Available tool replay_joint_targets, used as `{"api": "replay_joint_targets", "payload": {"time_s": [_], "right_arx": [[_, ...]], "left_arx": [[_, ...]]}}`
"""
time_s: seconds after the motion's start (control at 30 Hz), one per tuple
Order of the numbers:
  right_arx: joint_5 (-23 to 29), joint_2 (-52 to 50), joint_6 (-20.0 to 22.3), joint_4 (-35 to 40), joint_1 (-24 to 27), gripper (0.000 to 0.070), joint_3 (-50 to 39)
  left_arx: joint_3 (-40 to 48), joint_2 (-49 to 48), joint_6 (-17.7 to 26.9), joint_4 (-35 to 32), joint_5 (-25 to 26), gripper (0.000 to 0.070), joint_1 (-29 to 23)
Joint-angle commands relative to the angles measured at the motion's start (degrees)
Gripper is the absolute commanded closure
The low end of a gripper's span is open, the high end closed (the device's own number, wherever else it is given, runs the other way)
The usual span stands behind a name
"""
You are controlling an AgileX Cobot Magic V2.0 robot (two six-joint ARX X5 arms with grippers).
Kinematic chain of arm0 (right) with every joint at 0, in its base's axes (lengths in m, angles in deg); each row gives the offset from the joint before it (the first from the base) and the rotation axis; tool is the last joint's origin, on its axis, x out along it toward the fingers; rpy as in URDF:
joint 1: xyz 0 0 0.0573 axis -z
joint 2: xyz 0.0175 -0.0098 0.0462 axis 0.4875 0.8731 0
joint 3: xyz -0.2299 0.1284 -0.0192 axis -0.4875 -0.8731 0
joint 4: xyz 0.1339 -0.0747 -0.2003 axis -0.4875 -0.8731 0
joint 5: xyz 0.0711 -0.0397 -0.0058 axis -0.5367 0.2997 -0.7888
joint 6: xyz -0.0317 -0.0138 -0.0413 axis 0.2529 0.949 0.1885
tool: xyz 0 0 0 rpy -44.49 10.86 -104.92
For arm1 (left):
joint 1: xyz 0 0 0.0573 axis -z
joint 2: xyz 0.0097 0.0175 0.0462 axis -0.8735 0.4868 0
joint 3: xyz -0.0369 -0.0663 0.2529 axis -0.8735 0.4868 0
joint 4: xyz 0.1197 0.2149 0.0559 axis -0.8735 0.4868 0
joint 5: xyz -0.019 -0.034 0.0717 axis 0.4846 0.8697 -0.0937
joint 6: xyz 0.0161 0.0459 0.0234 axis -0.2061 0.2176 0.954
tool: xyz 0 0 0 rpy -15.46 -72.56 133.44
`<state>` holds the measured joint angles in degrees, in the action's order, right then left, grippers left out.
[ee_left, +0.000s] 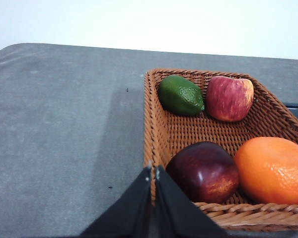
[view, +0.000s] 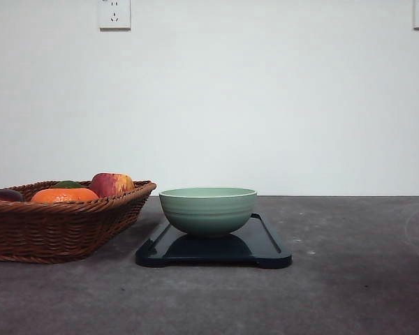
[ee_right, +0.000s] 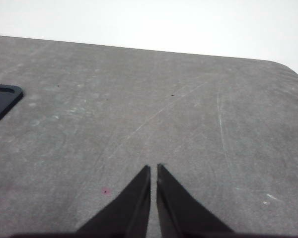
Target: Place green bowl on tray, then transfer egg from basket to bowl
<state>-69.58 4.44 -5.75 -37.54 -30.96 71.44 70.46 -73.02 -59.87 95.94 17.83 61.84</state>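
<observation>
Both grippers, left (ee_left: 153,171) over the basket (ee_left: 154,148) rim and right (ee_right: 153,168) above bare table (ee_right: 188,124), hang closed and empty while the green bowl (view: 208,209) sits upright on the tray (view: 265,246).

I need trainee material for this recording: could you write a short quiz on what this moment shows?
1. True or false: the bowl stands on the tray.
2. In the basket, what lies right beside the lime?
A. a red-yellow apple
B. a banana
C. a pear
3. Fill in: the left gripper and the right gripper are both ____ (open or shut).

Key: 1 true; 2 A; 3 shut.
</observation>
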Motion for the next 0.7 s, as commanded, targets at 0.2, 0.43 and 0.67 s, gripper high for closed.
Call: {"api": "replay_joint_targets", "payload": {"time_s": [0.2, 0.43, 0.67], "right_arx": [[-0.09, -0.07, -0.35, 0.56, 0.07, 0.0685, -0.28], [-0.09, -0.07, -0.35, 0.56, 0.07, 0.0685, -0.28], [-0.09, -0.07, -0.35, 0.56, 0.07, 0.0685, -0.26]], "left_arx": [[1.07, -0.09, 0.98, 0.39, -0.20, 0.0700, -0.04], [1.08, -0.09, 0.98, 0.39, -0.20, 0.0700, -0.04], [1.09, -0.09, 0.98, 0.39, -0.18, 0.0700, -0.04]]}}
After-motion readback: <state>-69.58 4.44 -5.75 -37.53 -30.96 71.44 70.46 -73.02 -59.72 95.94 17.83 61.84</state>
